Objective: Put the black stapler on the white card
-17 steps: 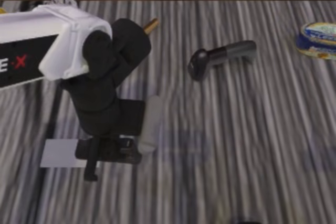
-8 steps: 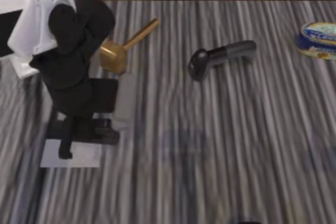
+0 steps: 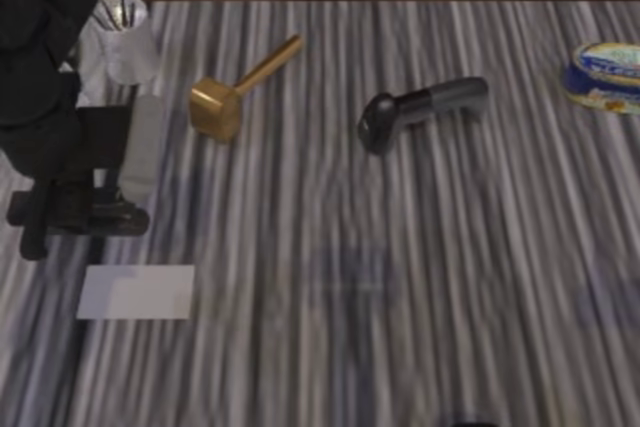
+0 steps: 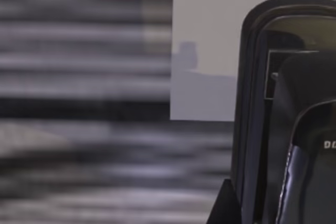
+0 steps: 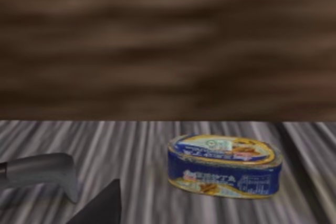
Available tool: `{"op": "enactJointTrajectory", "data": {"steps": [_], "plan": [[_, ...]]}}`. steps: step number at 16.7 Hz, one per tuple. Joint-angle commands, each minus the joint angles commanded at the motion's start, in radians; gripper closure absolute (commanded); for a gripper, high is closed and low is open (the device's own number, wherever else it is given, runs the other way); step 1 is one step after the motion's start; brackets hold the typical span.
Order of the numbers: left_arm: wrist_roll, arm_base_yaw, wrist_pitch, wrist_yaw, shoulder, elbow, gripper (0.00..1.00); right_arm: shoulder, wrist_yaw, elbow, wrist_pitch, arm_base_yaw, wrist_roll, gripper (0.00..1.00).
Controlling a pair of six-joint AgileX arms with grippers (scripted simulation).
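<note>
At the table's left edge my left gripper (image 3: 80,219) is shut on the black stapler (image 3: 105,217), a flat oblong black body. It holds the stapler just past the far edge of the white card (image 3: 135,292), without overlapping it. The card lies flat and bare near the front left. In the left wrist view the stapler (image 4: 294,129) fills the right side, one dark fingertip (image 4: 223,211) shows beside it, and the card (image 4: 226,45) lies beyond. My right gripper (image 3: 470,424) is parked at the table's near edge, open, with one fingertip (image 5: 102,208) in its wrist view.
A gold mallet (image 3: 215,107) lies right of the left arm. A white cup of pens (image 3: 125,42) stands at the back left. A dark grey barcode scanner (image 3: 420,112) lies mid-table. A blue tin (image 3: 605,77) sits at the far right, also the tin (image 5: 226,165).
My left arm has swung left and towards the far side, carrying the stapler from over the card's right end to beyond its far edge. This uncovered the mallet and the cup.
</note>
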Motion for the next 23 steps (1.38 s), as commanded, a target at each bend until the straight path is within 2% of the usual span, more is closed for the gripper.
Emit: {"op": "enactJointTrajectory", "data": {"steps": [5,12,17,23], "plan": [[-0.002,-0.004,0.044,0.0,0.02,-0.027,1.0,0.0,0.0,0.0,0.0,0.0,0.0,0.0],[-0.009,-0.012,0.358,0.0,0.139,-0.21,1.0,0.0,0.0,0.0,0.0,0.0,0.0,0.0],[-0.011,-0.013,0.387,0.0,0.153,-0.233,1.0,0.0,0.0,0.0,0.0,0.0,0.0,0.0],[-0.011,-0.013,0.387,0.0,0.153,-0.233,0.55,0.0,0.0,0.0,0.0,0.0,0.0,0.0]]}}
